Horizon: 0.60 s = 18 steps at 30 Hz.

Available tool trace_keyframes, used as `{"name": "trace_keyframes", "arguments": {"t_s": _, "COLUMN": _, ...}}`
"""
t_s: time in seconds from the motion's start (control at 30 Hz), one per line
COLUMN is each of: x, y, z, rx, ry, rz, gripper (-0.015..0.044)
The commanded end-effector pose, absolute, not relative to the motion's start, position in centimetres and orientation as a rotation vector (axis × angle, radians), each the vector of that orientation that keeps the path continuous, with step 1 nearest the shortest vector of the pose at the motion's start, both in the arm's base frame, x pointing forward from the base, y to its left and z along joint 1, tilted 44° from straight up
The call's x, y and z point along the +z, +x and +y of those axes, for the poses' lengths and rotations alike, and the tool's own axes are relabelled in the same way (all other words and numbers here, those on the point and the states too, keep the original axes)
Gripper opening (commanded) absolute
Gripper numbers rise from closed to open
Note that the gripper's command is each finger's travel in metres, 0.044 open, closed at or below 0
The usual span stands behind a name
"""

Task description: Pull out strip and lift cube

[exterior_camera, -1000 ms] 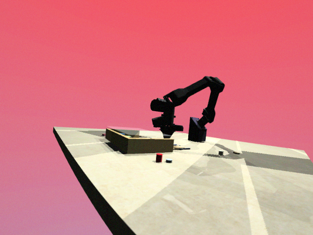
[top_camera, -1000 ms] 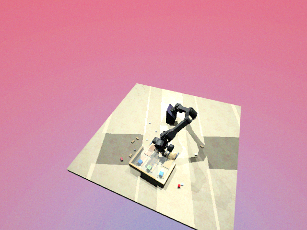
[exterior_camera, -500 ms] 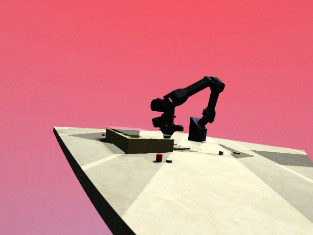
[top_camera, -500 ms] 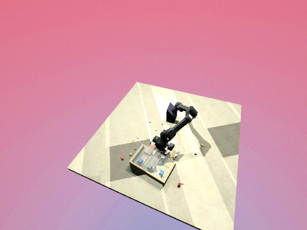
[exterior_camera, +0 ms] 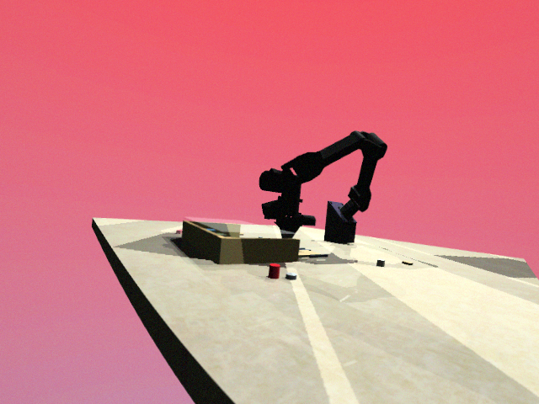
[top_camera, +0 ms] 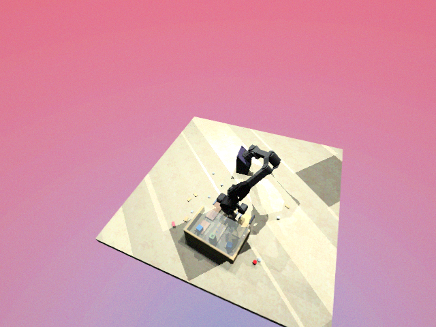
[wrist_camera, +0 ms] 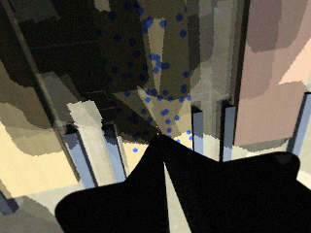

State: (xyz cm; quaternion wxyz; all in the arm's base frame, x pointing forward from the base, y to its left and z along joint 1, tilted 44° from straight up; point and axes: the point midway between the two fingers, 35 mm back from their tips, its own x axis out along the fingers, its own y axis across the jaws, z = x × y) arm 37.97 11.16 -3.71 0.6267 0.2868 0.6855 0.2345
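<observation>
A shallow wooden box with a clear lid holds small cubes on strips: a blue one, a green one and another blue one. I cannot tell which carries the label. My gripper is at the box's open end, fingers pressed together. In the wrist view its tips meet the near end of a beige strip with blue dots, which narrows up to them. A pink strip lies to the right of it.
Grey-blue posts stand along the box's open end between the strips. A red cylinder and small scattered bits lie on the floor around the box. The arm's dark base block stands behind.
</observation>
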Motion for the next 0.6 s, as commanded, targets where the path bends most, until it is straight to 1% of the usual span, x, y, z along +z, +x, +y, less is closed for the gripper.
{"name": "trace_keyframes", "arguments": {"t_s": 0.0, "x": -3.82, "y": 37.97, "z": 11.43, "rx": 0.541, "ry": 0.661, "rz": 1.575, "gripper": 0.0}}
{"name": "trace_keyframes", "arguments": {"t_s": 0.57, "x": -3.96, "y": 38.25, "z": 11.56, "rx": 0.542, "ry": 0.661, "rz": 1.574, "gripper": 0.0}}
